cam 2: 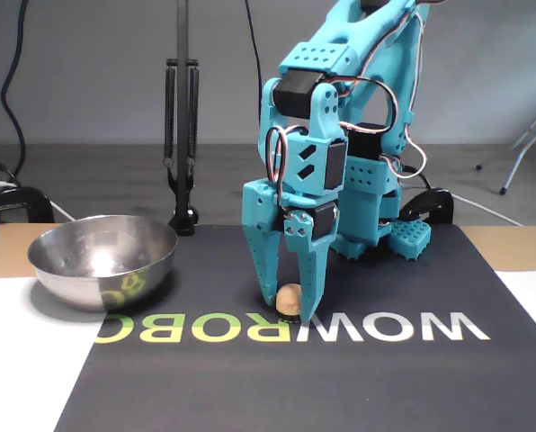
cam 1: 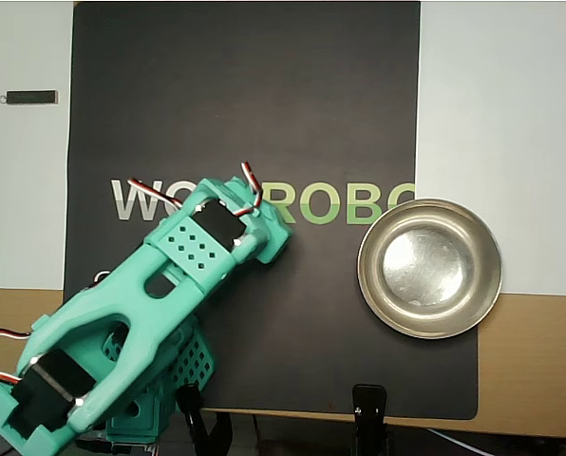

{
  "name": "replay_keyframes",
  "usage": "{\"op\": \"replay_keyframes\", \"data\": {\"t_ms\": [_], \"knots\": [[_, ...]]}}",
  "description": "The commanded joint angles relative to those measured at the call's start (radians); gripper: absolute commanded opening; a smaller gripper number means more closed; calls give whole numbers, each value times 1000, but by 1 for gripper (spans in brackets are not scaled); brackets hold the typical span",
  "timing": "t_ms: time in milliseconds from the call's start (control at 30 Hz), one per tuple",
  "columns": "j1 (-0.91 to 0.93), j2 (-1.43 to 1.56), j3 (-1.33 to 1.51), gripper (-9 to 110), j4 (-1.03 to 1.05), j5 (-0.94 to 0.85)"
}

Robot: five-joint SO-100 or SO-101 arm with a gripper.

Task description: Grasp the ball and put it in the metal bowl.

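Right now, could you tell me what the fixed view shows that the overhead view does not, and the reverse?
Only the fixed view shows the ball, resting on the black mat between the fingers of the tool, which straddle it closely; whether they press it I cannot tell. Only the overhead view shows a small dark stick on the white surface; there the arm hides the ball. Both share the bowl, the arm and the lettered mat.

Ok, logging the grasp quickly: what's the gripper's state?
Teal two-finger gripper: closed around the small peach-tan ball, still on the mat.
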Motion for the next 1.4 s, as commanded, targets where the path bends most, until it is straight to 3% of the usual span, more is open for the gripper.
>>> {"op": "replay_keyframes", "data": {"t_ms": [0, 1367], "knots": [[-8, 2, -3, 56, 2, -5], [-5, 14, 14, 56, -5, -5]]}}
